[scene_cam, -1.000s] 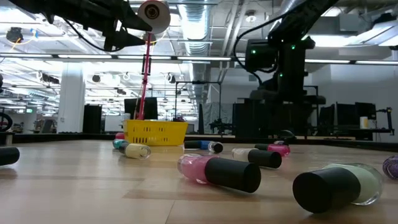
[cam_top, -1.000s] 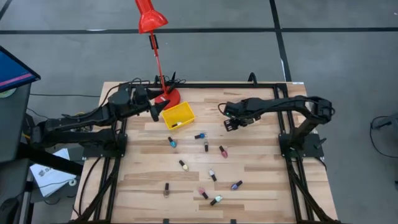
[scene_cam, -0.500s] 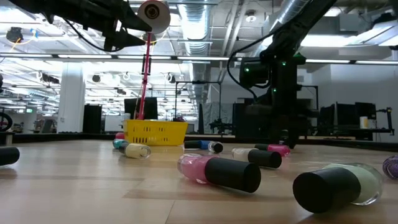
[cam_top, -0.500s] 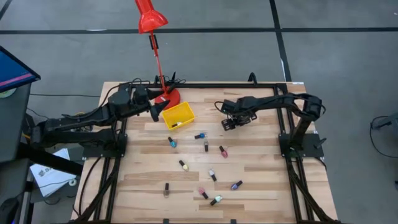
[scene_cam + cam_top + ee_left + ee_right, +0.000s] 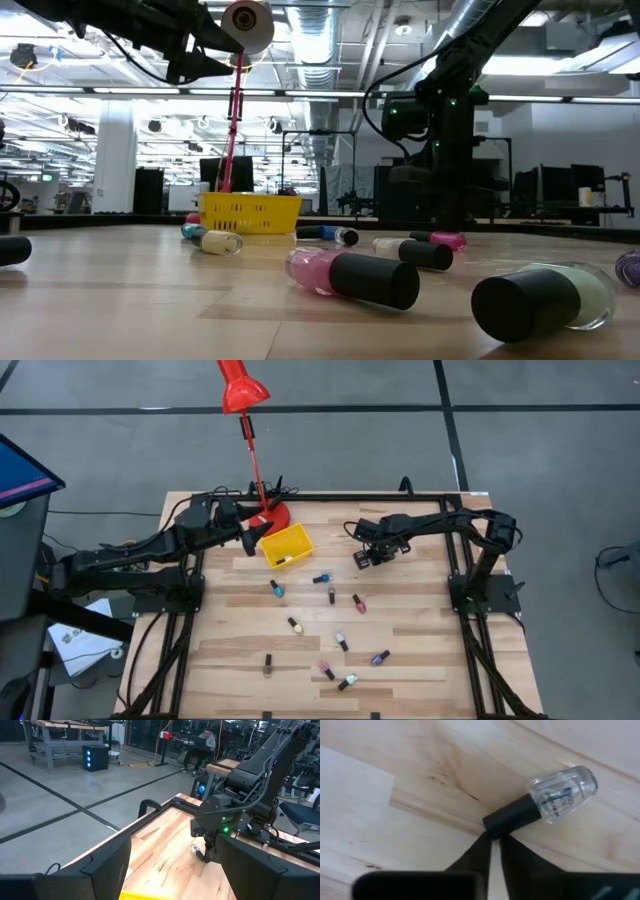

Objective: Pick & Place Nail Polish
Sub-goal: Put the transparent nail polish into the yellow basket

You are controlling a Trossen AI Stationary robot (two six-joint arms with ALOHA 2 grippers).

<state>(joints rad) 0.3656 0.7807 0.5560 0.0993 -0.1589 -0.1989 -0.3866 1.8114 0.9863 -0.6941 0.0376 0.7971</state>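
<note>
Nearest in the low view, a pale green nail polish bottle [image 5: 545, 297] lies on its side at the lower right of the frame, and a pink one [image 5: 352, 276] lies just left of it on the wooden surface [image 5: 120, 300]. In the high view these belong to the scatter of nail polish bottles [image 5: 330, 622] spread over the middle and lower part of the surface.

Farther back, right of centre in the high view, the right tool [image 5: 366, 556] is down at the surface. Its wrist view shows its two dark fingers [image 5: 475, 855] nearly together, only a thin gap between them, with their tips touching the black cap of a clear nail polish bottle [image 5: 542, 804] that lies flat on the wood; the cap is at the tips, not between them.

Left of it in the high view sits the yellow tray [image 5: 285, 546], a bottle showing at its lower edge. The left tool [image 5: 246, 536] hangs at the tray's upper-left corner, its fingers spread wide apart in its wrist view. Behind the tray stands a red lamp [image 5: 243, 390].
</note>
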